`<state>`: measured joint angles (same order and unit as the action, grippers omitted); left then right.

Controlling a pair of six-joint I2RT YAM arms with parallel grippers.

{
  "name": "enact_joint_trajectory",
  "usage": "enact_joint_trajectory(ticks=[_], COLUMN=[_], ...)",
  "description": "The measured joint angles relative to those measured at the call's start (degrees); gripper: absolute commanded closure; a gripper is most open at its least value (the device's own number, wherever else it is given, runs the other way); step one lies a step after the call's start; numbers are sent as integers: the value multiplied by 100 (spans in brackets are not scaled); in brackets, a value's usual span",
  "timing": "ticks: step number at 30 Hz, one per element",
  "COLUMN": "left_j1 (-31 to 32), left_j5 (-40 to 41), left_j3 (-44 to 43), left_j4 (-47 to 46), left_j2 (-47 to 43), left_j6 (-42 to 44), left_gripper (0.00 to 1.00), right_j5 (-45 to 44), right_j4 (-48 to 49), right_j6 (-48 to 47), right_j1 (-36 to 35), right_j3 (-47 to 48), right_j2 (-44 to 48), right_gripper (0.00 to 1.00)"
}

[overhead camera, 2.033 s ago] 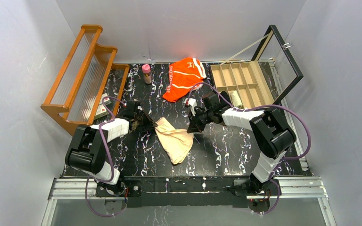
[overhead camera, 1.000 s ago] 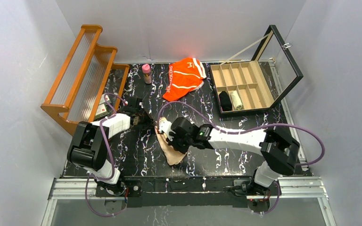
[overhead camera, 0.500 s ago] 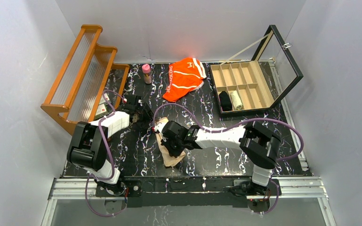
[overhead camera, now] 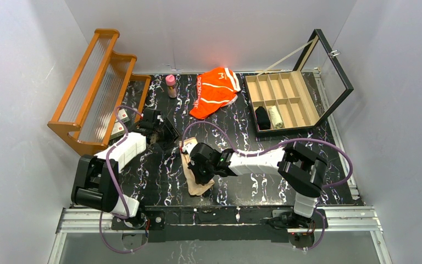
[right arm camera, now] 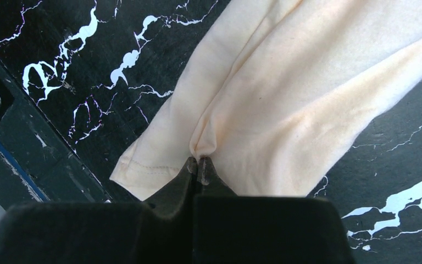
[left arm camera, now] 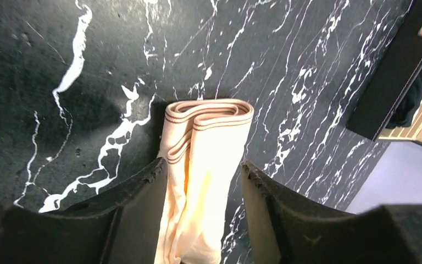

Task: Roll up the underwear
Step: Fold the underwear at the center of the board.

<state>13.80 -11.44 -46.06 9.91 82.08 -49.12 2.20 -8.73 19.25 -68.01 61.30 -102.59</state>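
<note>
– The beige underwear (overhead camera: 199, 187) lies folded into a long narrow strip in the middle of the counter (overhead camera: 242, 190), one end pointing at the arm bases. The right claw (right arm camera: 199, 160) is pressed tight together, nipping a crease of the cloth close to the hem end

– And the left claw (left arm camera: 203, 165)?

– Jaws apart, straddling the strip just short of the waistband end, with nothing in them

– So what makes a good roll from here?

– My read: begin at one end and tuck that first turn in tight. Keep the two long edges lined up and the other end pinned, so the strip stays taut. This cloth looks thin and soft, so a slack start would likely bunch it or wind it into a cone

– Anything in the way?

– Not on the strip's line. The orange underwear (overhead camera: 214, 91) sits unrolled at the far edge, well apart, with a pink bottle (overhead camera: 171, 86) near its left side. There's a wooden rack (overhead camera: 96, 82) far left. On the right an open compartment box (overhead camera: 283, 91) holds a dark roll (overhead camera: 262, 117) and a pale roll (overhead camera: 275, 115). The real squeeze is the arms themselves: the right one reaches across the counter and works close to the left claw
</note>
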Motion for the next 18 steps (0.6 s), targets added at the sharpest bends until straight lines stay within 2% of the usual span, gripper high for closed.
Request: enact_joint_trajectory(ticks=[7,18], left_j1=[0,0], left_j5=[-310,-535], left_j3=[208,243], left_j4=[-46,-227], left_j2=[136,520], left_j6=[-122,-192], left_gripper=[57,81], right_j5=[9,11], right_j4=[35,87], right_j6=[33,35], right_j1=[0,0], right_j3=[-7,-28], right_j2=[0,0], right_gripper=[99,99])
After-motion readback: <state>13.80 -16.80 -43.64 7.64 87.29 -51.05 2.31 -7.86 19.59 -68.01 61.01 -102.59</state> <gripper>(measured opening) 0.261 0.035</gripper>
